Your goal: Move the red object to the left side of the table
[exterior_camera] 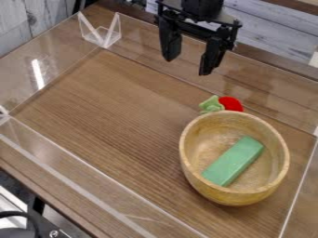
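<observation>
The red object (pixel 229 104) is a small strawberry-like toy with a light-green leafy end, lying on the table (pixel 112 112) just behind the rim of the wooden bowl at the right. My gripper (pixel 187 54) hangs in the air above the back of the table, up and to the left of the red object. Its two dark fingers point down and stand apart, open, with nothing between them.
A wooden bowl (pixel 199 173) at the front right holds a green rectangular block (pixel 233 161). Clear acrylic walls (pixel 50 56) edge the tabletop on all sides. Bare wood-grain surface stretches across the left and middle.
</observation>
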You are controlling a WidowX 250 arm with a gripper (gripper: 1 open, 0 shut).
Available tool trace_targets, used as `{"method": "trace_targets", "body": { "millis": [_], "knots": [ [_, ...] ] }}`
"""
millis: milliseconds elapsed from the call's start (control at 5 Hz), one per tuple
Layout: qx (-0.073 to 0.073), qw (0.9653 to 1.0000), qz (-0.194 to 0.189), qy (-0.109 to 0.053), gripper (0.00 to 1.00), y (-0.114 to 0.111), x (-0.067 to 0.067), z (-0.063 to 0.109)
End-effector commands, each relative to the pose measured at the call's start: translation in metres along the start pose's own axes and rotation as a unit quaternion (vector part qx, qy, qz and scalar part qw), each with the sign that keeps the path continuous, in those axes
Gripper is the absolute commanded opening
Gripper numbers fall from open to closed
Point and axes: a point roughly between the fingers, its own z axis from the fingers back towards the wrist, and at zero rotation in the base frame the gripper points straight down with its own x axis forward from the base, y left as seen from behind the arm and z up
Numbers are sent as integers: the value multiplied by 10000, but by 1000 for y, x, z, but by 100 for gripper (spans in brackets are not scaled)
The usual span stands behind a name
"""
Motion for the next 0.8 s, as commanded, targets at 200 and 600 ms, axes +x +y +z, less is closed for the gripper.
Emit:
{"method": "trace_targets", "body": {
  "millis": [200,600],
  "knots": [
    [179,9865,-1630,35,100,-21,4,-15],
    [528,9154,-3988,-96,100,-51,47,-22]
  ]
}}
